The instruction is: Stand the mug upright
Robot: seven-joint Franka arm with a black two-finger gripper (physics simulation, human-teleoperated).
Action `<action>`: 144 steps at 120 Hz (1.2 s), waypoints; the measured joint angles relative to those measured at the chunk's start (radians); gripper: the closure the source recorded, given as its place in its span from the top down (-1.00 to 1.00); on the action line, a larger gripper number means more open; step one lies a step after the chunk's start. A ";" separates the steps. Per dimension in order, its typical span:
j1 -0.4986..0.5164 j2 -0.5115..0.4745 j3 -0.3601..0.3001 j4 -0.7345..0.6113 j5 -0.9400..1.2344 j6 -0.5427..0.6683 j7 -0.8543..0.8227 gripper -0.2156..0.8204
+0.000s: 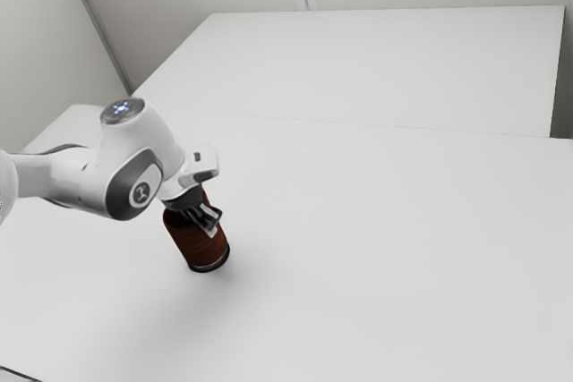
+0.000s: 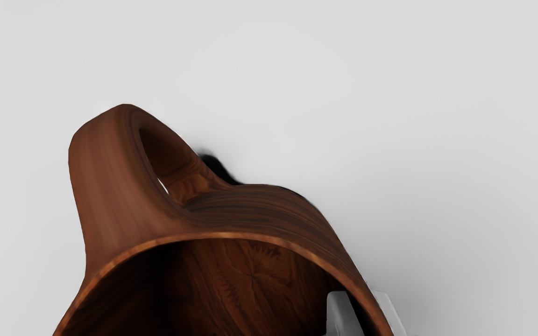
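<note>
The brown wooden mug [image 1: 202, 244] has its opening up and its base down at the table, with a dark edge around the base; whether it is slightly tilted or fully resting there I cannot tell. My gripper [image 1: 211, 221] is at its rim. In the wrist view I look into the mug [image 2: 250, 210], its handle beside the opening. There my gripper [image 2: 366, 310] is shut on the mug's wall, one finger inside the opening and the other outside.
The white table [image 1: 358, 248] extends from the mug toward the exterior view's right. Another white surface [image 1: 376, 69] lies behind it, with pale walls beyond.
</note>
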 joint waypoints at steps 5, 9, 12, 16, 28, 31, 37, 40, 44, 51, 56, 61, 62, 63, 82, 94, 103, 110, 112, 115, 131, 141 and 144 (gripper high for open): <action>0.000 0.007 0.000 0.000 0.000 0.005 -0.007 -0.92; 0.000 0.013 0.000 0.000 0.000 0.008 -0.013 -0.92; 0.001 0.017 0.000 0.000 0.000 0.010 -0.017 -0.92; 0.001 0.022 0.000 0.000 0.000 0.013 -0.022 -0.92; 0.000 0.033 0.000 0.000 0.000 0.018 -0.035 -0.92; 0.000 0.033 0.000 -0.001 0.000 0.019 -0.038 -0.92; -0.003 0.034 -0.001 -0.003 -0.004 0.018 -0.041 -0.80; -0.004 0.034 -0.001 -0.003 -0.006 0.018 -0.041 -0.70; -0.005 0.032 -0.001 -0.004 -0.009 0.017 -0.042 -0.57; -0.009 0.027 -0.002 -0.004 -0.014 0.015 -0.043 -0.35; -0.012 0.024 -0.002 -0.004 -0.017 0.014 -0.044 -0.19; -0.014 0.020 -0.003 -0.003 -0.020 0.013 -0.045 -0.05; -0.014 0.019 -0.003 -0.003 -0.021 0.013 -0.045 -0.03; -0.015 0.018 -0.003 -0.002 -0.021 0.013 -0.045 0.00; -0.016 -0.011 -0.002 0.009 -0.026 -0.003 -0.047 0.31; -0.016 -0.023 -0.001 0.024 -0.027 -0.025 -0.048 0.41; -0.016 -0.030 -0.001 0.056 -0.029 -0.061 -0.048 0.46; -0.015 -0.032 -0.001 0.091 -0.031 -0.103 -0.049 0.49; -0.015 -0.032 -0.001 0.101 -0.032 -0.117 -0.049 0.50; -0.014 -0.032 -0.001 0.118 -0.033 -0.138 -0.050 0.51; -0.012 -0.011 -0.002 0.260 -0.041 -0.294 -0.054 0.54; -0.010 0.019 -0.004 0.362 -0.043 -0.400 -0.060 0.56; -0.010 0.028 -0.004 0.395 -0.043 -0.432 -0.063 0.56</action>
